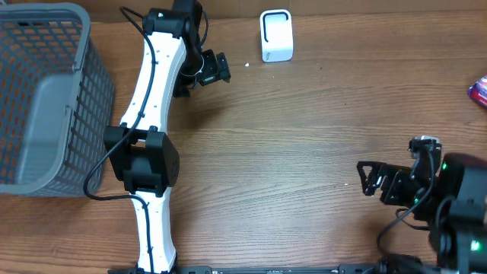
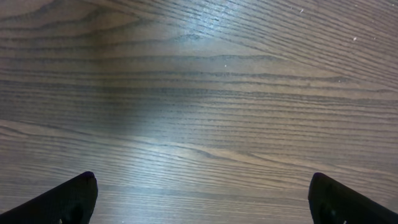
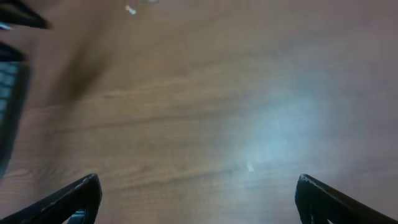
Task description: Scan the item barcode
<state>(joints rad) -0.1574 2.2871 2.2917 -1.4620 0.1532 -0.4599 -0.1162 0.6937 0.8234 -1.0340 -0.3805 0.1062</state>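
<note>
The white scanner [image 1: 276,35] is taken as the landmark; it stands upright at the far edge of the worktop [image 1: 304,137]. Far to the left of the scanner, a grey basket [image 1: 46,99] is seen at the worktop's left edge. Between basket and scanner, just to the scanner's left, the left end effector [image 1: 215,68] is held with its jaws spread wide and nothing between them. Well to the right of the scanner and nearer the front, the right end effector [image 1: 370,180] is likewise fully open and empty.

The item [image 1: 479,91] is judged to be the coloured object cut by the right frame edge, to the right of the scanner. It lies beyond and to the right of the right end effector, so the right arm is the nearer. Its long axis cannot be told.

The item and the scanner are shown only in the overhead view. In both wrist views bare wood and spread fingertips [image 2: 68,199] [image 3: 74,196] are shown, with dark, blurred shapes at the upper left of the right one.
</note>
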